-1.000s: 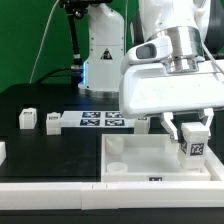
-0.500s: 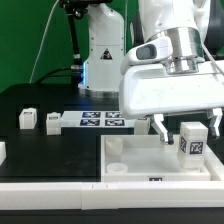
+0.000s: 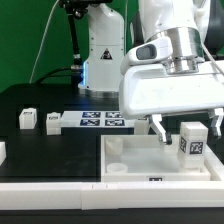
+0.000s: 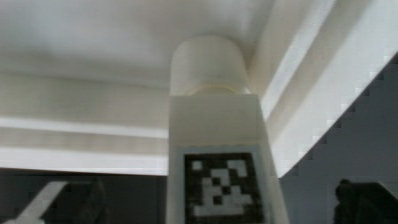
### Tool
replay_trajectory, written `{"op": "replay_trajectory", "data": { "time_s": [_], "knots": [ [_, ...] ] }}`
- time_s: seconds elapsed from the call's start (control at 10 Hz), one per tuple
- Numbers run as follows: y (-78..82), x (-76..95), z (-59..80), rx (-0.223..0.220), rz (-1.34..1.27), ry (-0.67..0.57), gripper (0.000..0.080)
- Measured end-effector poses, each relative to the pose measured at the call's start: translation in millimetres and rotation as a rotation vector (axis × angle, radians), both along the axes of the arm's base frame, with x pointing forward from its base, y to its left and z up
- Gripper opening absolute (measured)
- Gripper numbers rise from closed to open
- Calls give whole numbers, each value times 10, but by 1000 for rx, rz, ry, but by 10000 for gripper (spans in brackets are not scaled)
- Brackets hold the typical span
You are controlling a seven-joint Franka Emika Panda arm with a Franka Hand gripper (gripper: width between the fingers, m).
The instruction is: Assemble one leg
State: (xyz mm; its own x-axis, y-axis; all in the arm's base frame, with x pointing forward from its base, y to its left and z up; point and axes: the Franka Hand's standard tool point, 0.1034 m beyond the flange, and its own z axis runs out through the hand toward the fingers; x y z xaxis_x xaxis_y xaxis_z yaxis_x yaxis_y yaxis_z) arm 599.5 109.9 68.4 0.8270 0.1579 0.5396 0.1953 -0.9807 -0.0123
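At the panel corner, exterior view's right: leg (image 3: pixel 192 143) stands upright on the large white square piece (image 3: pixel 130 165), tag toward the camera.
Claw: gripper (image 3: pixel 188 131) released, fingers (image 3: pixel 158 128) spread either side of the leg w/ gaps showing; it holds nothing.
Wrist view: leg (image 4: pixel 217 130) runs down into the piece's corner (seating at the base too blurred to tell).
Elsewhere: spare legs (image 3: pixel 27 119) well apart on the black table (image 3: pixel 40 100), beside the marker board (image 3: pixel 98 121).
Risk: prob. a half-seated leg that leans or topples w/o support.
Cause: a finger clipping it when the arm pulls away, or an off-centre re-grip twisting it askew.
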Motion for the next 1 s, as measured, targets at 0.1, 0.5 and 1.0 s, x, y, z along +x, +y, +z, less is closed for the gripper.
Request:
{"op": "replay_trajectory", "data": {
  "time_s": [0.1, 0.5, 1.0],
  "knots": [
    [-26, 8, 41, -1, -2, 15, 649],
    [-53, 21, 139, -1, 1, 69, 649],
    [19, -53, 96, -2, 11, 526, 649]
  ]
}}
